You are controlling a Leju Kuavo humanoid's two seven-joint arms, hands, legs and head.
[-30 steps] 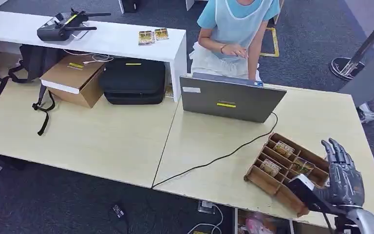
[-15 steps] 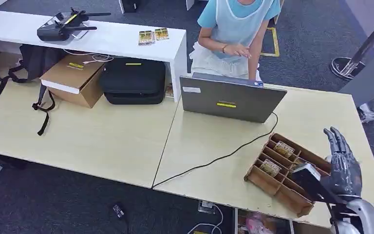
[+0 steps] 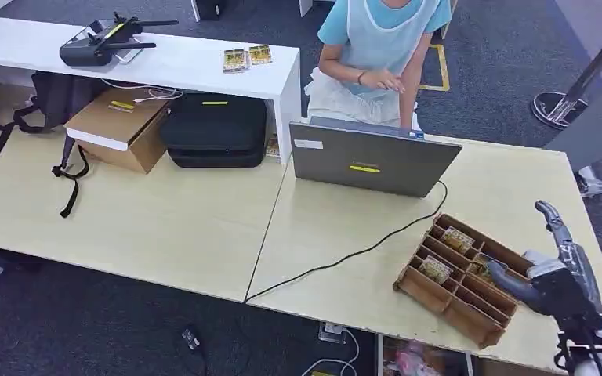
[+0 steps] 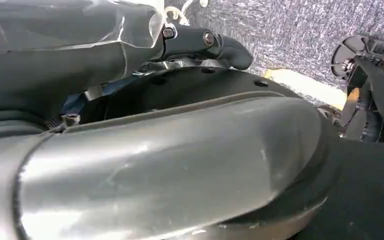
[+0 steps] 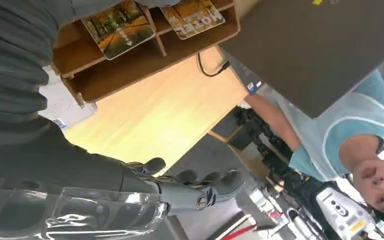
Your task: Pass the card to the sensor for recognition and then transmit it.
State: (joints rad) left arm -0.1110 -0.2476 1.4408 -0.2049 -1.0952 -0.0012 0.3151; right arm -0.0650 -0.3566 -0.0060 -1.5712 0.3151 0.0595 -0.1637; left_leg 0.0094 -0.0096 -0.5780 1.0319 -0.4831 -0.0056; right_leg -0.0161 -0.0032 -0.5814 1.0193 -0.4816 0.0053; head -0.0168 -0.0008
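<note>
Since a second ago the right hand (image 3: 560, 274) has rolled over from palm-flat to edge-on, and the dark block that sat in front of it over the tray's near corner isn't showing anymore. Cards (image 3: 457, 238) are still sitting in the wooden divider tray (image 3: 439, 298) on the right part of the tabletop (image 3: 345, 235): one in a far slot, another (image 3: 435, 269) in a slot closer to the robot, and a third partly behind the thumb. That hand hangs at the tray's right end with its thumb poking in over the compartments and its fingers stretched up and away, spread apart and holding nothing; the right wrist view shows the same fingers (image 5: 200, 192) splayed in open air, with two picture cards (image 5: 117, 27) in the tray beyond. Left hand, can't tell if it's apart or closed, its wrist view is just grey casing up close. A black cable (image 3: 345, 254) runs past the tray to the grey laptop (image 3: 368, 160), and a person in a light blue top (image 3: 380, 47) sits behind it.
</note>
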